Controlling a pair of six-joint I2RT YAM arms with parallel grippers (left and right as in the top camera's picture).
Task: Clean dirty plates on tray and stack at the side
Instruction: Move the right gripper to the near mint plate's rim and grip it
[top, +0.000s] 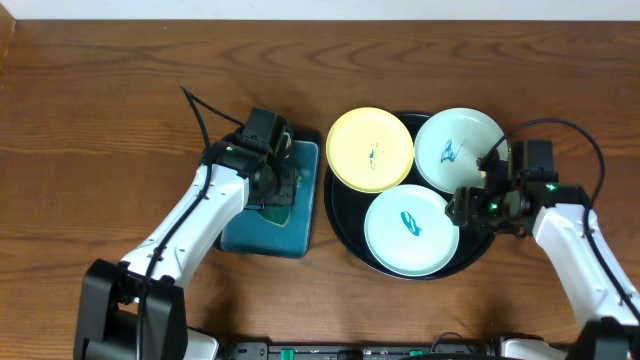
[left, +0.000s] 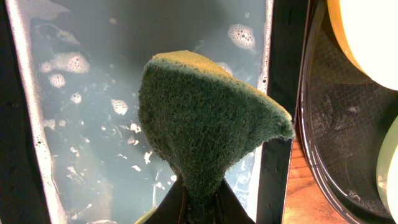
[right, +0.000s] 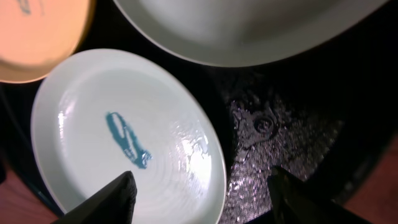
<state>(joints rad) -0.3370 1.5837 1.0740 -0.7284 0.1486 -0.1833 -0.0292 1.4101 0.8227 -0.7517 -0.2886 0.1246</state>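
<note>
One pale yellow plate (top: 370, 149) and two mint-white plates (top: 460, 148) (top: 410, 229), each smeared blue-green, lie on the round black tray (top: 338, 222). The left gripper (top: 275, 178) hangs over the teal tray (top: 300, 238) just left of it, and the right gripper (top: 470, 207) is at its right rim.

In the left wrist view, the jaws pinch a green-and-yellow sponge (left: 205, 124) above soapy water.

In the right wrist view, the fingers stand apart and empty, with the nearer mint plate's rim between them.

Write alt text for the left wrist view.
A green-and-yellow scouring sponge, pinched in the left claw at the bottom edge, fills the centre over a rectangular teal tray of soapy water. At right, the large round black tray and a slice of a pale yellow round plate.
</note>
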